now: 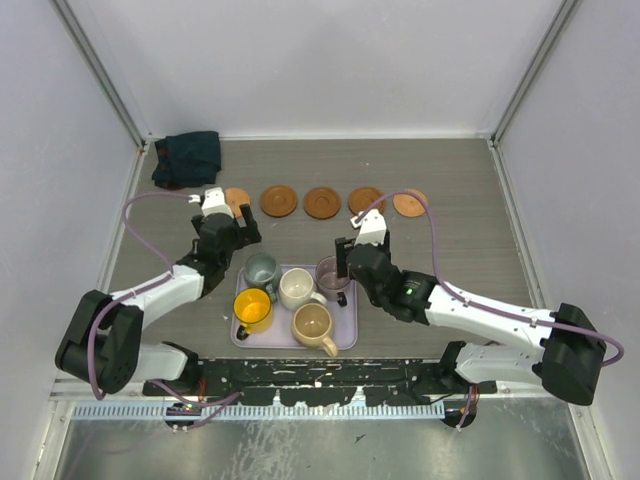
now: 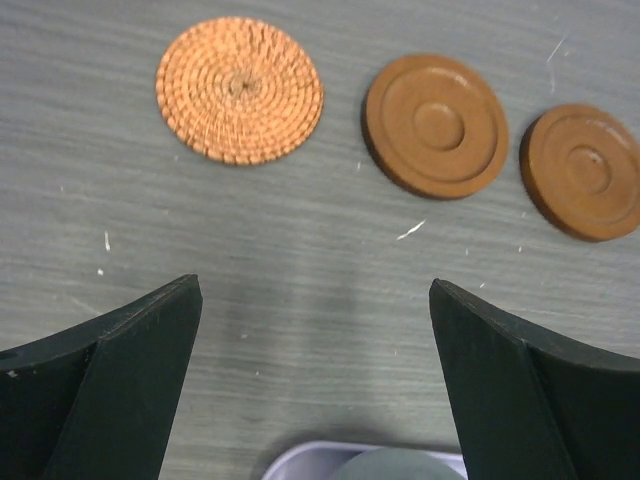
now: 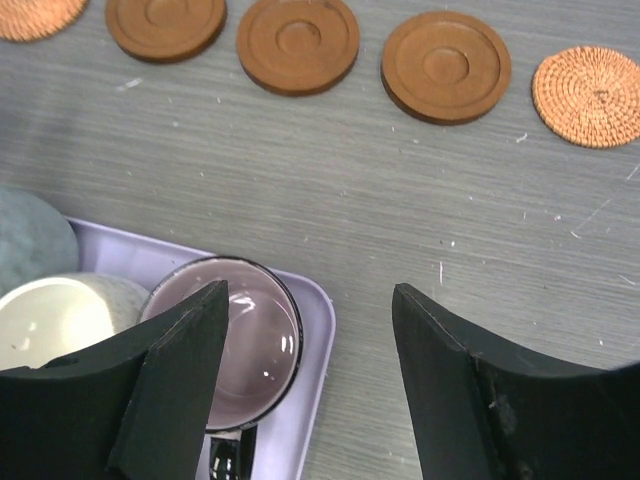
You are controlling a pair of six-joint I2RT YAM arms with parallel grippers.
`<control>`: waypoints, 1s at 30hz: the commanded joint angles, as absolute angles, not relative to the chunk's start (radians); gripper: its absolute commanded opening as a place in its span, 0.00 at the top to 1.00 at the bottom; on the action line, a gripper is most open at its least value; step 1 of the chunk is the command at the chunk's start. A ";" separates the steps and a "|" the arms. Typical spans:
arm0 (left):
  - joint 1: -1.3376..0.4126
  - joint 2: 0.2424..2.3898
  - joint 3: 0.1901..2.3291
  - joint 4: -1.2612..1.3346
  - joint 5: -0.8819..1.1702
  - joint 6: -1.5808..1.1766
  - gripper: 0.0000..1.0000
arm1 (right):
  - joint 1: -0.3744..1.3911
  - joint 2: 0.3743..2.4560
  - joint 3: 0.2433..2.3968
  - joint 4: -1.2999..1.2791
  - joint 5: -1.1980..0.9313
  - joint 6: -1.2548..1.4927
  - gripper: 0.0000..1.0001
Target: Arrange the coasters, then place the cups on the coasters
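Several round coasters lie in a row at the back of the table: woven orange ones at both ends, brown ones between them. Several cups stand on the lavender tray: grey-green, white, purple, yellow, tan. My left gripper hangs open over bare table between the grey-green cup and the woven coaster. My right gripper is open, one finger over the purple cup, the other past the tray's edge.
A dark folded cloth lies in the back left corner. White walls enclose the table on three sides. The strip of wood between the coaster row and the tray holds only the two grippers.
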State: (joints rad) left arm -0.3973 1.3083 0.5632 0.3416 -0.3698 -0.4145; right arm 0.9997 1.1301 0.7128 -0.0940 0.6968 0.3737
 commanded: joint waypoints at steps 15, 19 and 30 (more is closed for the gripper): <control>-0.411 1.127 0.477 0.225 -0.385 -0.483 0.02 | 1.082 1.250 0.768 -0.323 0.539 0.553 0.31; -0.411 1.051 0.464 0.189 -0.390 -0.486 0.02 | 1.088 1.267 0.755 -0.321 0.512 0.589 0.31; -0.411 0.951 0.437 0.144 -0.397 -0.500 0.02 | 1.102 1.246 0.757 -0.333 0.584 0.613 0.32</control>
State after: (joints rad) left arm -0.4065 0.9710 0.4446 0.1436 -0.3721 -0.4870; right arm 1.0866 1.2705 0.7311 -0.3225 0.5251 0.5903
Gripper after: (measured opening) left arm 0.977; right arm 0.681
